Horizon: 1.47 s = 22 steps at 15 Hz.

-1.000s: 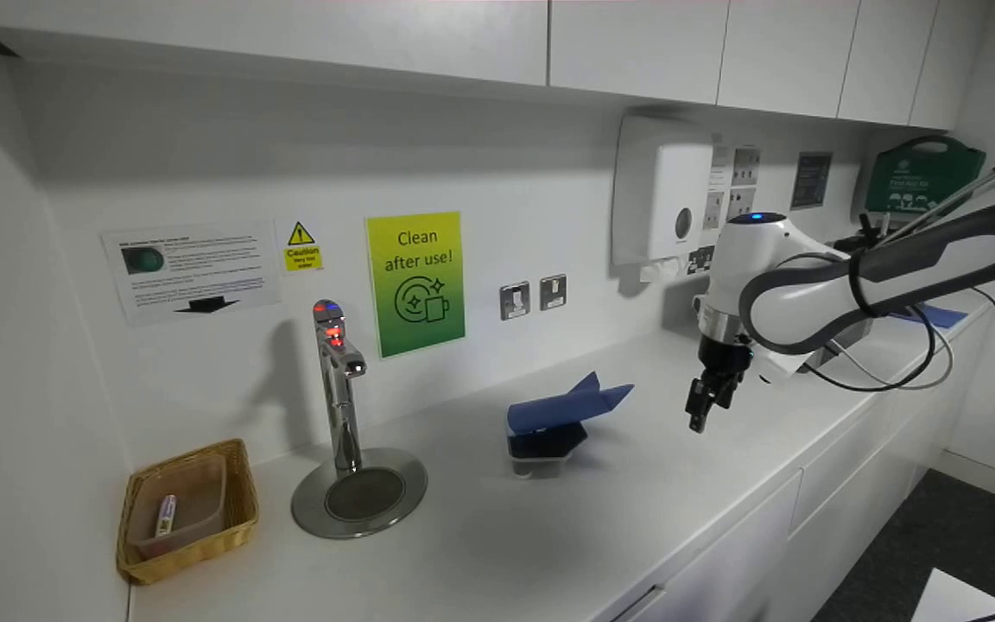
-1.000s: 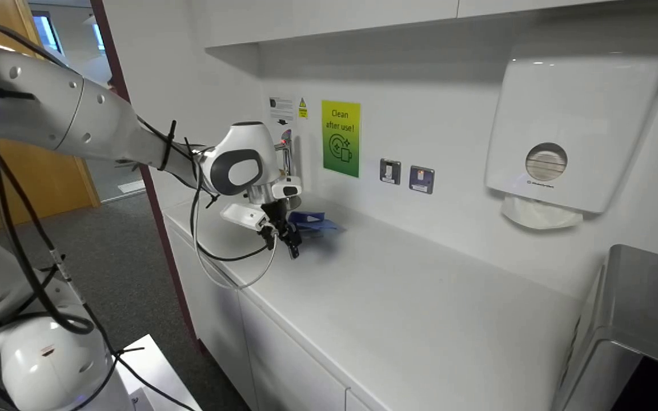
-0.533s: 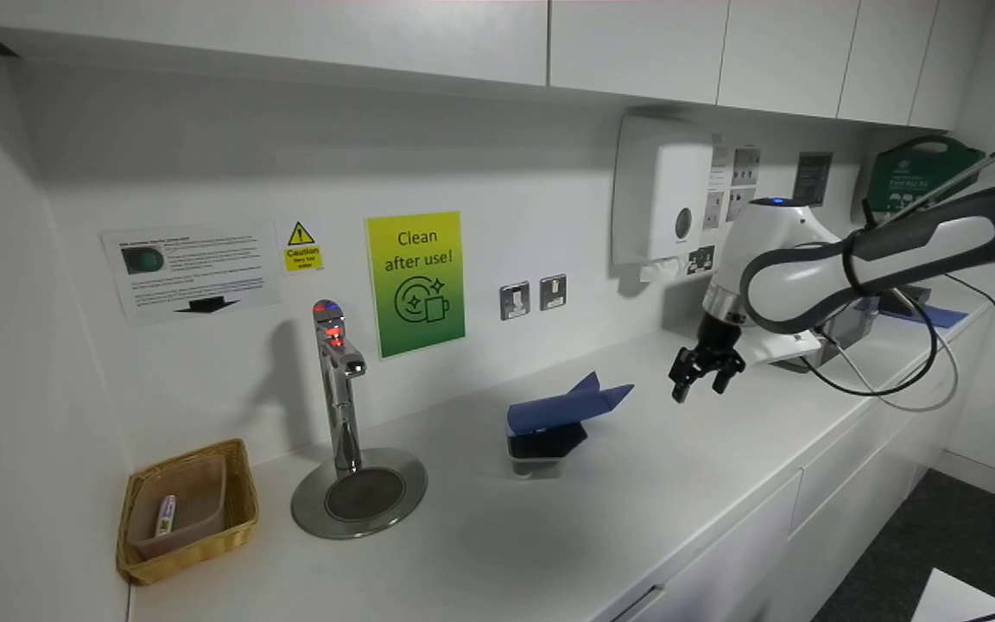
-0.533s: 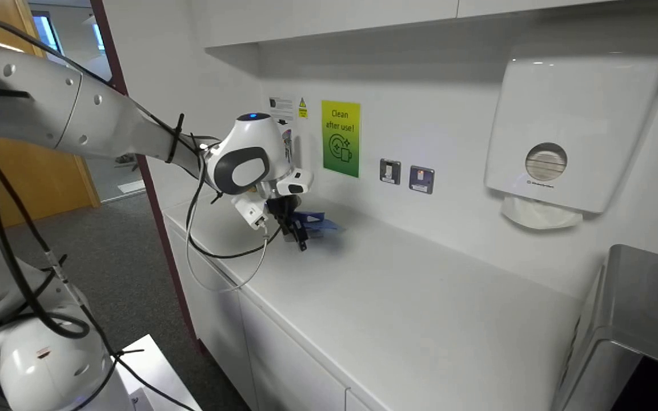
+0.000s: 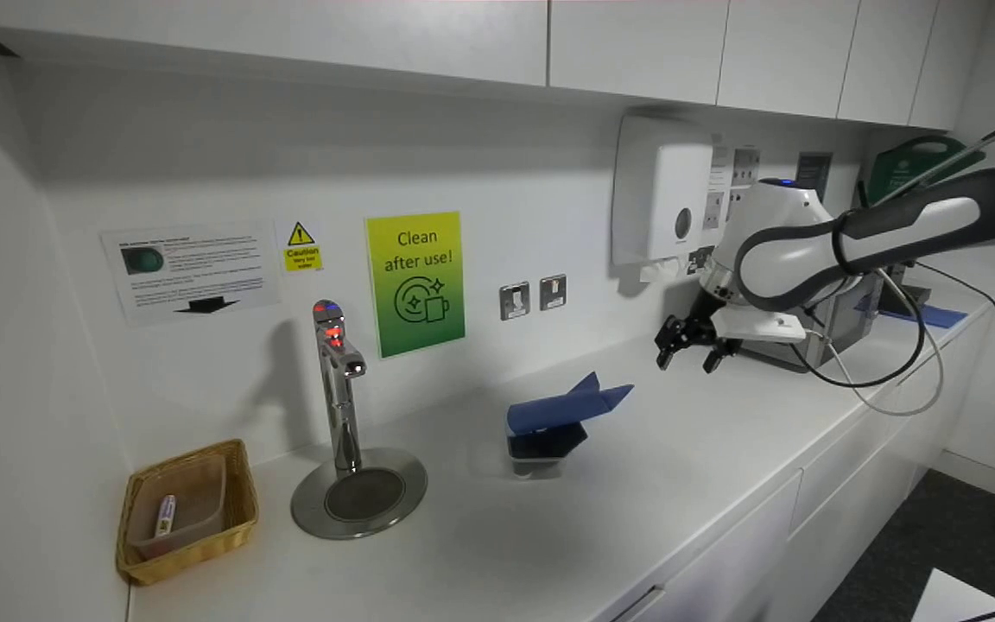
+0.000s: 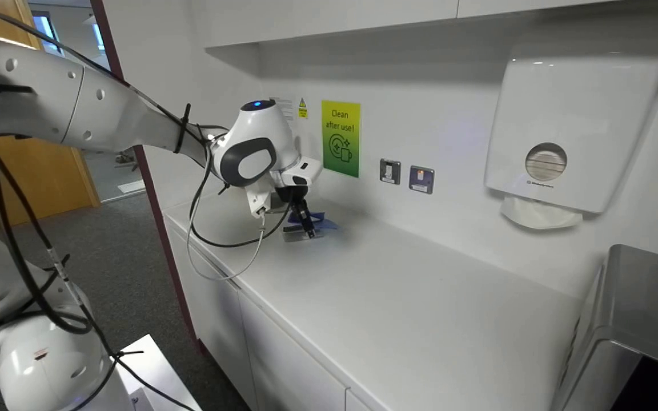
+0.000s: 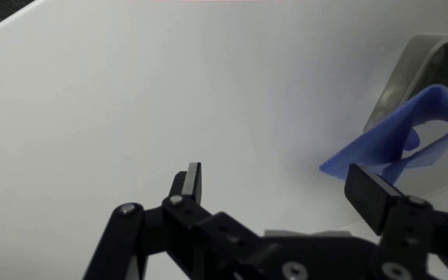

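One spread gripper (image 5: 687, 364) hangs above your table (image 5: 636, 501) in an exterior view, near the blue sheet (image 5: 565, 408) atop a container (image 5: 538, 467). In an exterior view, its fingers (image 6: 304, 217) partly mask the blue sheet; one does in your wrist view.

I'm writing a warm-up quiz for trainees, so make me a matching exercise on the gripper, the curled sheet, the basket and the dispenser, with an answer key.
1. Gripper
2. Curled sheet
3. Basket
4. Dispenser

A. Blue
B. Fixed to the wall
C. Open, holding nothing
D. Beside the tap

Pairs: 1-C, 2-A, 3-D, 4-B
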### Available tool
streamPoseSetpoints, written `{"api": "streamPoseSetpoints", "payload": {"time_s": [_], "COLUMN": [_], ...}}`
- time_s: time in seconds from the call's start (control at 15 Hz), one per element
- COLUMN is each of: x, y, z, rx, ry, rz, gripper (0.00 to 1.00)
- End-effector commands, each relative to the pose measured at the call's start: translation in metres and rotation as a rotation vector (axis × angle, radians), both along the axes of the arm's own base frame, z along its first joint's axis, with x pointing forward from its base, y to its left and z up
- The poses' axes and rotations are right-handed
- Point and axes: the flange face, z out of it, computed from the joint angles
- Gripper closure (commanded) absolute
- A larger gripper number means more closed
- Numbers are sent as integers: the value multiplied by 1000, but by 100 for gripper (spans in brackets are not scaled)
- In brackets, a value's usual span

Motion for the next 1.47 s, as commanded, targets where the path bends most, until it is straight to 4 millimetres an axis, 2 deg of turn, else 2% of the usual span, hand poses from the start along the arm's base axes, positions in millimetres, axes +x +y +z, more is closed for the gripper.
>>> {"api": "streamPoseSetpoints", "payload": {"time_s": [0.0,0.2,0.73,0.87,1.0,1.4], "x": [4,11,11,12,14,23], "y": [4,14,13,17,20,24], "z": [0,-1,-1,-8,-14,-32], "rx": [29,58,59,16,30,209], "ry": [-2,-4,-4,-40,-108,-195], "rz": [23,65,64,91,44,-83], "gripper": [0,0,0,0,0,0]}}
